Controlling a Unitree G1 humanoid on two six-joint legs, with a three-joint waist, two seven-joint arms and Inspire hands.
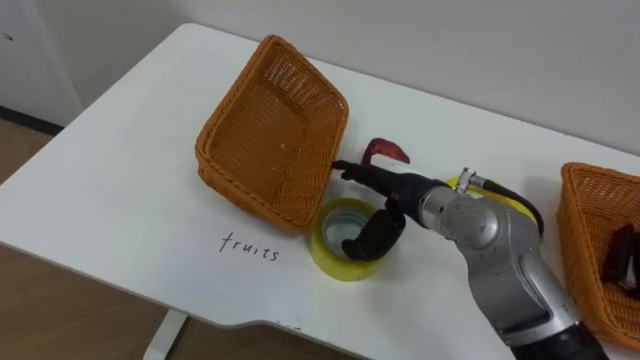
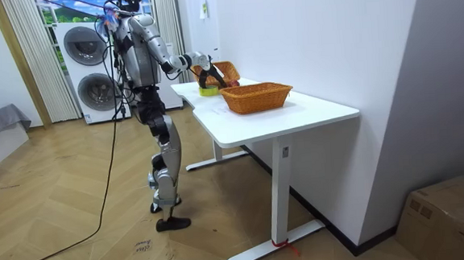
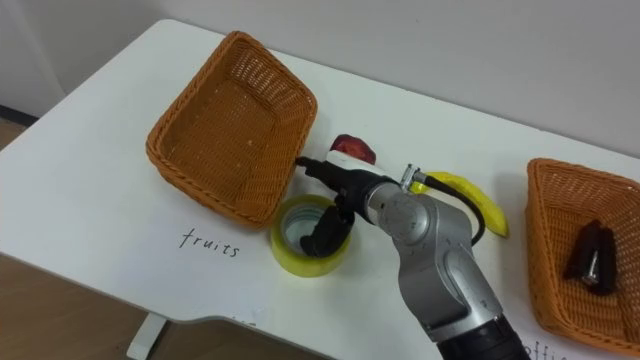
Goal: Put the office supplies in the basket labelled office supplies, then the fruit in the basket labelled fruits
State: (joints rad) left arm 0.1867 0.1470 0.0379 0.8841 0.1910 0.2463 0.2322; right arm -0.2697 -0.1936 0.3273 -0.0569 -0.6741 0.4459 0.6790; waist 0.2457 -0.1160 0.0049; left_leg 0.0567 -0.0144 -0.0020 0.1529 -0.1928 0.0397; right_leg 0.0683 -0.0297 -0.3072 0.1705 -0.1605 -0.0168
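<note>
A yellow tape roll (image 1: 328,250) lies flat on the white table (image 1: 130,160), just in front of the empty wicker basket (image 1: 270,125) marked "fruits". My right hand (image 1: 385,190) hovers over the roll's right side. Its thumb dips into the roll's hole and its fingers stretch straight toward the basket's corner, so the hand is open. Behind the hand sits a red apple (image 3: 352,150). A yellow banana (image 3: 470,195) lies to the right, partly behind my forearm. The second wicker basket (image 3: 560,200) at the right holds a dark office item (image 3: 590,255).
In the room view I stand at the table's end, with washing machines (image 2: 91,70) behind me and my right arm stretched over the tabletop. The near wicker basket (image 2: 256,96) sits mid-table. A cardboard box (image 2: 455,213) stands on the floor at the room view's right.
</note>
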